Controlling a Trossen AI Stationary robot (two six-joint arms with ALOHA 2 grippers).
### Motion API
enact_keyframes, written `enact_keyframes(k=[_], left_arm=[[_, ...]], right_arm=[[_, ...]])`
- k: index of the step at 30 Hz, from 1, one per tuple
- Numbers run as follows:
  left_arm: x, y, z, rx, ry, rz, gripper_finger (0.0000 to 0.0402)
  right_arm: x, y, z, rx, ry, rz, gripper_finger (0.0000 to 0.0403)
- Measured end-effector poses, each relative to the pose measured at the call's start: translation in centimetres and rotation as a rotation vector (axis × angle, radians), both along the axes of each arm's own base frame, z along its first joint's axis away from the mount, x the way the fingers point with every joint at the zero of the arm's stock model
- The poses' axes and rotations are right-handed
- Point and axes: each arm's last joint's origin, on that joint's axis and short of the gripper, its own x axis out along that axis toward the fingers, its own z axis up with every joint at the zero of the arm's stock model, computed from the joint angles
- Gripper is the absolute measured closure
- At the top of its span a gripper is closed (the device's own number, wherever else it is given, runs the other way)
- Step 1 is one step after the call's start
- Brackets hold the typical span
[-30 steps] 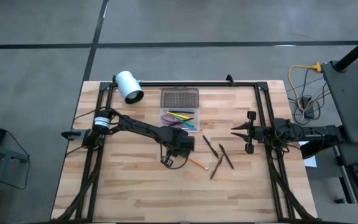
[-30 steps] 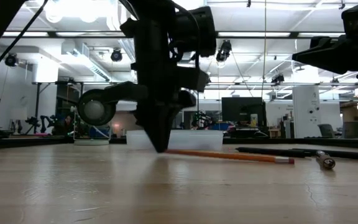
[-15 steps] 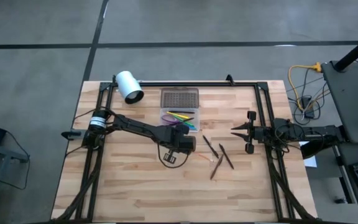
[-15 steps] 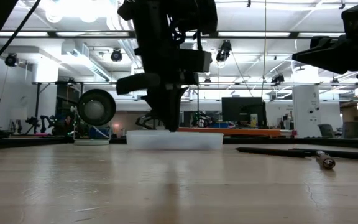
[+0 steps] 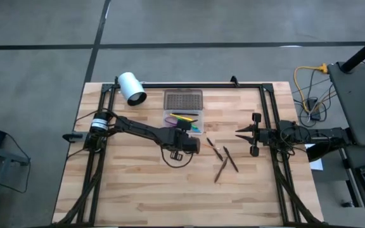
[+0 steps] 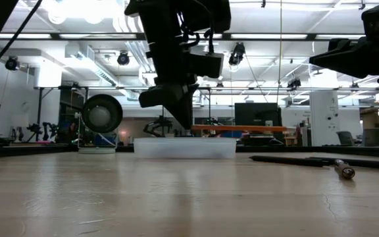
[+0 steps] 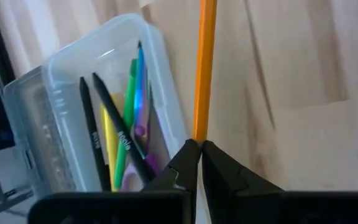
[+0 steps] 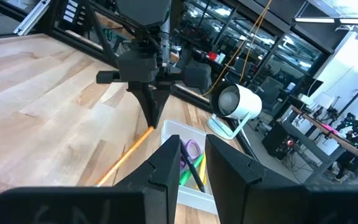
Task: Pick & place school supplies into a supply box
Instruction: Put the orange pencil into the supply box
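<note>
The supply box (image 5: 182, 121), clear, lies open at the table's far middle with several coloured pens inside (image 7: 126, 106); its grey dotted lid (image 5: 183, 100) lies behind it. My left gripper (image 5: 189, 140) hangs just in front of the box, shut on an orange pencil (image 6: 242, 128). Three dark pencils (image 5: 214, 149) (image 5: 230, 159) (image 5: 220, 172) lie flat on the wood to the right of it. My right gripper (image 5: 238, 132) waits level at the right side, open, with nothing between its fingers (image 8: 160, 171). My left gripper pinches the orange pencil at one end (image 7: 196, 138) between its two fingers, which slant down from the table's left side. The pencil's other end sticks out beyond the fingertips (image 6: 186, 124) toward the table's right. It hangs about level, lifted clear of the table, above the height of the box's rim.
A white cylinder (image 5: 132, 87) lies at the far left corner. A black frame rail (image 5: 189, 84) runs along the far edge and down both sides. Bare wood spreads over the table's near half (image 5: 170, 196).
My left gripper, shut on the orange pencil's end, has risen and its wrist has turned. The pencil, which lay on the table a second ago, is lifted clear and now hangs level in front of the box.
</note>
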Motion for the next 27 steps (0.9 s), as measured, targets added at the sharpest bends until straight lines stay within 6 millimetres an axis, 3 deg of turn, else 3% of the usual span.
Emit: enact_keyframes(k=[6,18,27], left_arm=[[-0.5,0.4,1.0,0.023,-0.034,0.047,0.0402],[-3.5,2.4,1.8,0.026,-0.084,0.249,0.0401],[-4.8,2.7,0.7,0.003,-0.144,0.422,0.0401]], right_arm=[[0.0,0.0,0.0,0.000,0.000,0.000,0.0335],[0.0,0.0,0.0,0.000,0.000,0.000,0.0335],[0.0,0.0,0.0,0.000,-0.001,-0.001,0.0335]])
